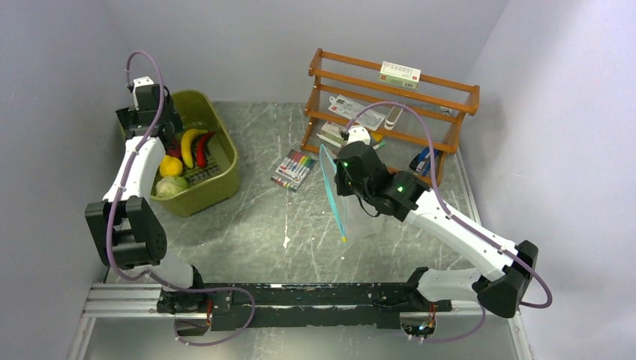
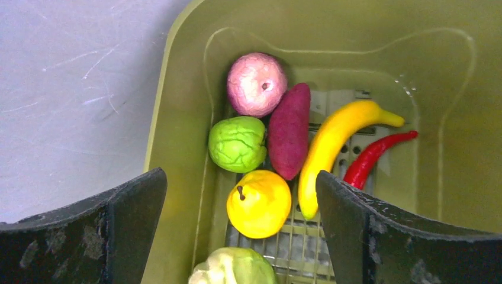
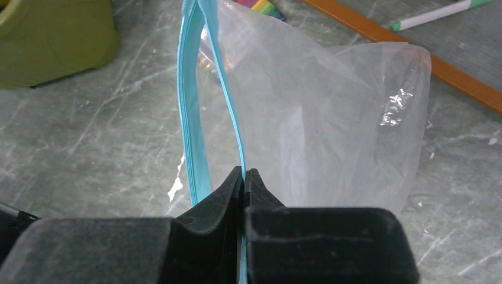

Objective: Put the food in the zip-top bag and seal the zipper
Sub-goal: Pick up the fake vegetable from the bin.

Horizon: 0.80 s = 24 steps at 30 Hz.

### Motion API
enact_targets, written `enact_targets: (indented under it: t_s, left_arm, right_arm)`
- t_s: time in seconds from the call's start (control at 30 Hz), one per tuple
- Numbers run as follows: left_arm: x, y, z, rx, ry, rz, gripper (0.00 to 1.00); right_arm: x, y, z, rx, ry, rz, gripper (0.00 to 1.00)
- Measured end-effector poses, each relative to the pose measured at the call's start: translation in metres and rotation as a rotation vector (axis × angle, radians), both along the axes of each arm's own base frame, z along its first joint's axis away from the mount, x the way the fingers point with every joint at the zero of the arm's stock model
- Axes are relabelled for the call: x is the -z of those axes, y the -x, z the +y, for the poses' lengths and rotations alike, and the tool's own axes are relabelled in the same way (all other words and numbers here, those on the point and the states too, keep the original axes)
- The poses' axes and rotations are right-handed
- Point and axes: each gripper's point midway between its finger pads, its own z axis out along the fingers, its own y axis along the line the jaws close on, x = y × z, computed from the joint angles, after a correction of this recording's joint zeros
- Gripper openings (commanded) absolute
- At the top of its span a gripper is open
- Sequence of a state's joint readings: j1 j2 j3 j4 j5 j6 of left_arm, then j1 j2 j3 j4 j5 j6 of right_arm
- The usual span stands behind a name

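Note:
The food lies in an olive-green tub [image 2: 177,118]: a pink round piece [image 2: 256,84], a purple-red piece [image 2: 289,130], a green one [image 2: 238,143], an orange-yellow pear [image 2: 259,203], a banana [image 2: 331,148], a red chili [image 2: 373,157] and a pale green piece [image 2: 234,269]. My left gripper [image 2: 240,177] hovers open above them, over the pear, holding nothing. The clear zip-top bag [image 3: 331,118] hangs over the table with its mouth apart. My right gripper [image 3: 244,171] is shut on one lip of the teal zipper [image 3: 190,118]. From above, the bag [image 1: 358,214] hangs at the right gripper [image 1: 337,176].
A pack of coloured markers [image 1: 293,169] lies between the tub [image 1: 217,120] and the bag. A wooden rack [image 1: 390,105] with a small box [image 1: 400,73] on top stands at the back right. Walls close in left, right and behind.

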State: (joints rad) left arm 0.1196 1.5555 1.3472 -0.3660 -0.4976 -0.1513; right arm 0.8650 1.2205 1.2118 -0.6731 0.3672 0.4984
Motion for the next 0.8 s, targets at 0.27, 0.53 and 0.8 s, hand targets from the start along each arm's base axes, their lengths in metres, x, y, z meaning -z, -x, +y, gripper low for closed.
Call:
enact_targets:
  t_s: [0.27, 0.53, 0.8]
  left_arm:
    - [0.041, -0.02, 0.016, -0.032, -0.019, 0.072, 0.84]
    - [0.065, -0.043, 0.031, -0.055, -0.032, 0.089, 0.75]
    - [0.091, -0.053, 0.062, -0.102, -0.04, 0.109, 0.83]
  right_arm:
    - [0.0, 0.002, 0.002, -0.029, -0.029, -0.029, 0.0]
    - [-0.003, -0.002, 0.003, -0.053, -0.012, -0.06, 0.0]
    - [-0.008, -0.004, 0.008, -0.073, -0.029, -0.075, 0.0]
